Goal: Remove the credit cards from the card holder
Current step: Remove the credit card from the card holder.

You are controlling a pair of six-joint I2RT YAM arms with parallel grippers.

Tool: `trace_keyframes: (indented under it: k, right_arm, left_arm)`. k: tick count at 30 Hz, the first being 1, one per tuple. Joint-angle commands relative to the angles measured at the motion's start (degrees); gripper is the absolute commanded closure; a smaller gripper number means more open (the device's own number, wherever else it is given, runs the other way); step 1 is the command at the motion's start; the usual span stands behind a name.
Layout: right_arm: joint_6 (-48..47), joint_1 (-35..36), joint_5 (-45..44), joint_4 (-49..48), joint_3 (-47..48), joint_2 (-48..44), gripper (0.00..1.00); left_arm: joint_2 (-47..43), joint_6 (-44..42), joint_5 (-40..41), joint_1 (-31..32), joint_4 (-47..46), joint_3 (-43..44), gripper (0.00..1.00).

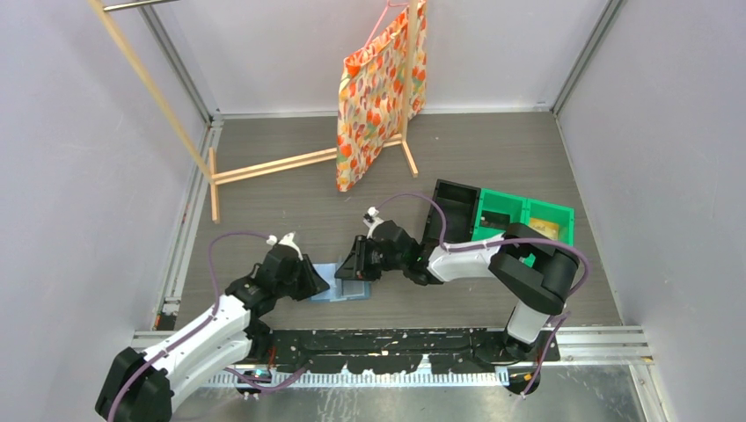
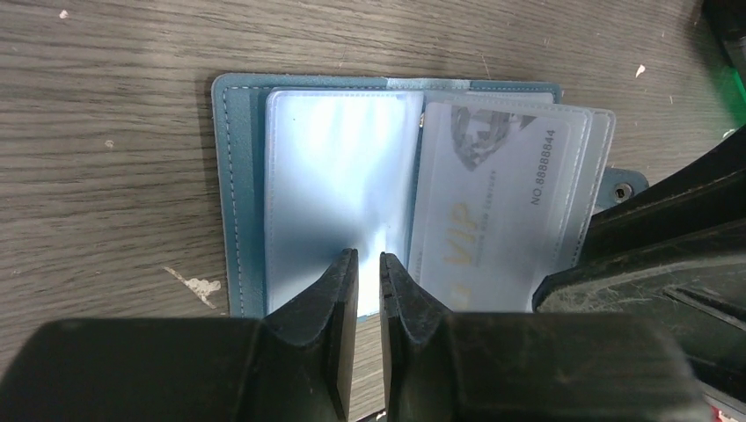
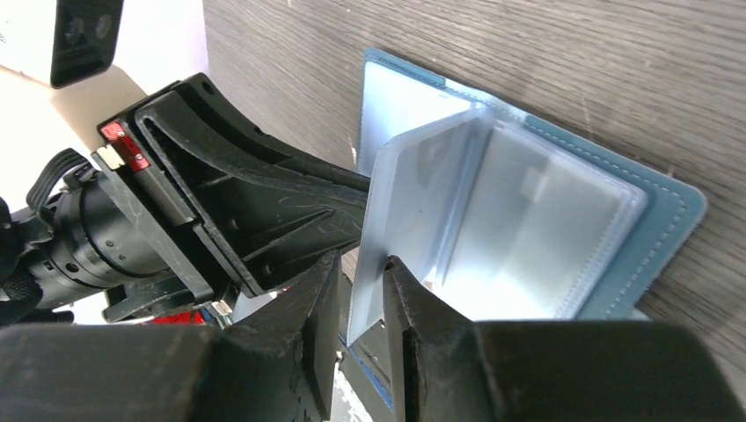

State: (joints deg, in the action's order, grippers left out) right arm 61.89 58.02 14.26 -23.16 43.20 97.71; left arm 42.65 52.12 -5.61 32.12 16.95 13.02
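Note:
The teal-blue card holder lies open on the table between my two grippers. In the left wrist view its cover and an empty translucent sleeve show. A whitish-grey "VIP" card sits in the leaf on the right. My left gripper is nearly shut and empty, its tips on the near edge of the empty sleeve. My right gripper is part open around the edge of a leaf that stands up from the holder. The other cards are hidden.
A black bin and a green bin stand right of the holder, with something tan in the green one. A patterned bag hangs on a wooden rack at the back. Metal rails edge the table.

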Motion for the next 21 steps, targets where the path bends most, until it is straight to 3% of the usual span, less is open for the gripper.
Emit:
trace_keyframes:
  k: [1, 8, 13, 21]
  right_arm:
    - [0.09, 0.5, 1.4, -2.95, 3.04, 0.53, 0.69]
    - [-0.11, 0.54, 1.41, -2.46, 3.62, 1.04, 0.6]
    - [-0.66, 0.57, -2.44, -0.06, 3.41, 0.16, 0.59]
    - [-0.17, 0.53, -2.36, -1.02, 3.56, 0.66, 0.69]
  left_arm:
    - [-1.38, -0.35, 1.13, -0.57, -0.16, -0.62, 0.83]
    - [-2.21, -0.44, 1.02, -0.74, 0.65, -0.76, 0.83]
    - [-1.77, -0.18, 0.96, -0.83, 0.13, -0.69, 0.83]
    - [-1.83, 0.0, 0.35, -0.83, 0.0, -0.84, 0.83]
